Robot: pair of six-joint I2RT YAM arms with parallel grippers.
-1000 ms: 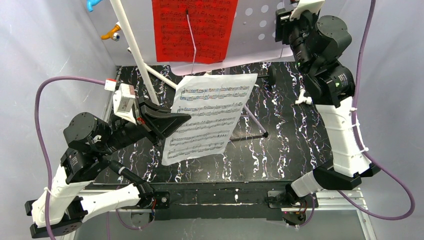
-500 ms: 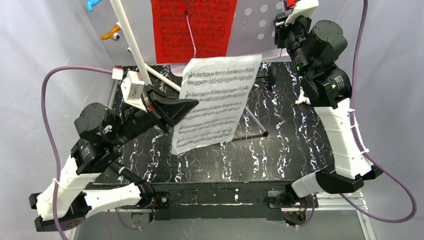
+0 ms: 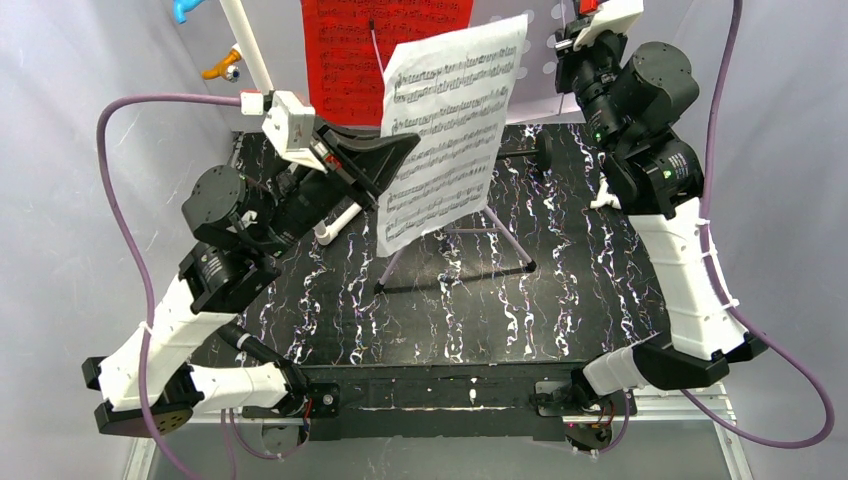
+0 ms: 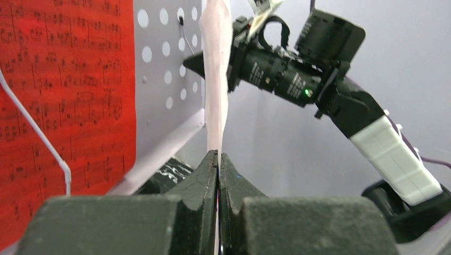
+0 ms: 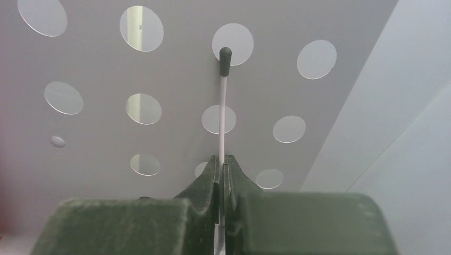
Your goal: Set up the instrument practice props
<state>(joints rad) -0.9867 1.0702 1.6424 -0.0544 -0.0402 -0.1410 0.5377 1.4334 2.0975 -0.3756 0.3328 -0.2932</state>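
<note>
Grey cloth walls [image 3: 60, 100] all round, a black marbled table [image 3: 600, 300] in the middle, and a white PVC pipe [image 3: 243, 40] slanting up at approx 11 o'clock. The lilac music stand [image 4: 154, 117] sits at 12 o'clock, its tripod legs [image 3: 512, 247] splayed near table centre. The red sheet [image 3: 345, 50] lies flat on the left half of its desk.

The white sheet [image 3: 450, 120] is up in the air just in front of the desk's right half, not on it yet. It's plain paper: v. light, floppy, no stiffness of its own, and it hangs w/ a bow and a tilt. It'd prob crease or tear if yanked, and slide easily btw hard pads. The left gripper [image 4: 218, 155] is clamped tight on the sheet's 9 o'clock edge, jaws fully together w/ the paper rising edge-on out of them. An edge pinch looks right to me; mid-edge means less droop.

The right gripper [image 5: 222, 159] is closed down on the thin wire retainer [image 5: 224, 101] over the desk's right half. That wire looks springy, skinny and easy to lose, so I'd guess a gentle pull only.

Pose: the L arm comes from its base at 7 o'clock, elbow high, forearm angled toward 1 o'clock, wrist cocked so the sheet stands roughly upright. The R arm stretches tall from 5 o'clock to 1 o'clock, wrist aimed square at the perforated face.
</note>
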